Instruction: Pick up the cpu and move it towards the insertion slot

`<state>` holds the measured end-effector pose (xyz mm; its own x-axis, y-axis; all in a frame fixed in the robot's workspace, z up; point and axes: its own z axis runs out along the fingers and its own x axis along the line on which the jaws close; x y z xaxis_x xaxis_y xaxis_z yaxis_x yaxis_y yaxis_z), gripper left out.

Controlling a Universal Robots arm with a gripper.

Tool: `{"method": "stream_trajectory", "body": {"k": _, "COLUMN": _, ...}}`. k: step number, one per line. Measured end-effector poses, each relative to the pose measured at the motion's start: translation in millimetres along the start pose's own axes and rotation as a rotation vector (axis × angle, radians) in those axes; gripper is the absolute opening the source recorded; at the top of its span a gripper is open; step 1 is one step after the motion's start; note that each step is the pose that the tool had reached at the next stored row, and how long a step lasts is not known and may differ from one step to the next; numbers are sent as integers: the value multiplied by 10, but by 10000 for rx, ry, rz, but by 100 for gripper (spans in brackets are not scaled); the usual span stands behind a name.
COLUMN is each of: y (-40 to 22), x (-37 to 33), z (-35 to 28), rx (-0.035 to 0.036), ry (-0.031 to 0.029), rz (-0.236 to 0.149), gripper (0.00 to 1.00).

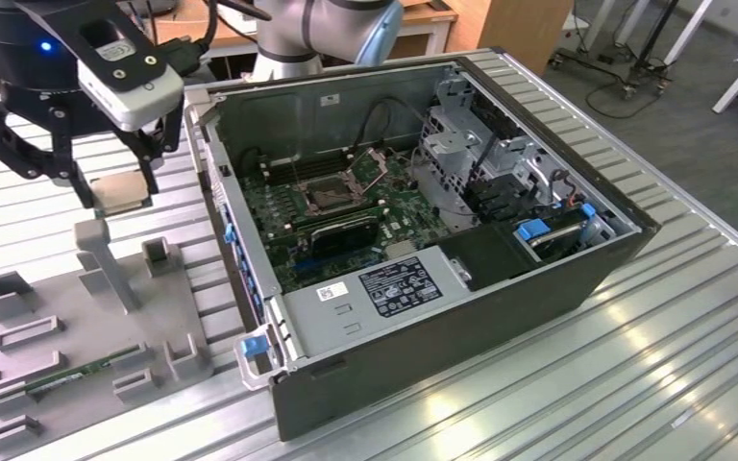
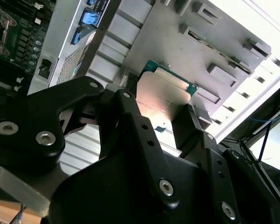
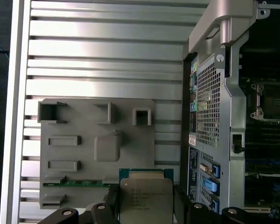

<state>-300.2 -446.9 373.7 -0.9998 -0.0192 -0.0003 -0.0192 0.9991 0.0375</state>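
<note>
Ribbed metal worktop [image 1: 676, 317] carries one open computer case [image 1: 472, 327] and one grey holder [image 1: 74, 336]. Inside the case sits the insertion slot [image 1: 322, 195], on the green board. The holder keeps one memory stick [image 1: 81, 373]. In the exterior view my gripper [image 1: 115, 192] hangs at the case's nine o'clock, jaws pinching the single cpu [image 1: 123, 195] above the holder.

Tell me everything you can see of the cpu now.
The cpu is a flat square chip: a silvery-beige metal lid with a green board edge. The gripper holds it about level by two opposite sides, in the air above the grey tray, outside the case, apart from the slot.
</note>
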Motion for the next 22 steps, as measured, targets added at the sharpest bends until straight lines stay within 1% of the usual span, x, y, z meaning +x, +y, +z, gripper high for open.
{"method": "stream_trajectory", "body": {"k": 11, "y": -5, "x": -239, "z": 0, "rx": 0, "ry": 0, "rz": 0, "gripper": 55}}
{"method": "stream_trajectory", "body": {"k": 18, "y": -7, "x": -374, "z": 0, "rx": -1, "ry": -1, "rz": 1, "gripper": 55}}
{"method": "stream_trajectory", "body": {"k": 22, "y": -8, "x": -436, "z": 0, "rx": 0, "ry": 0, "rz": 0, "gripper": 55}}
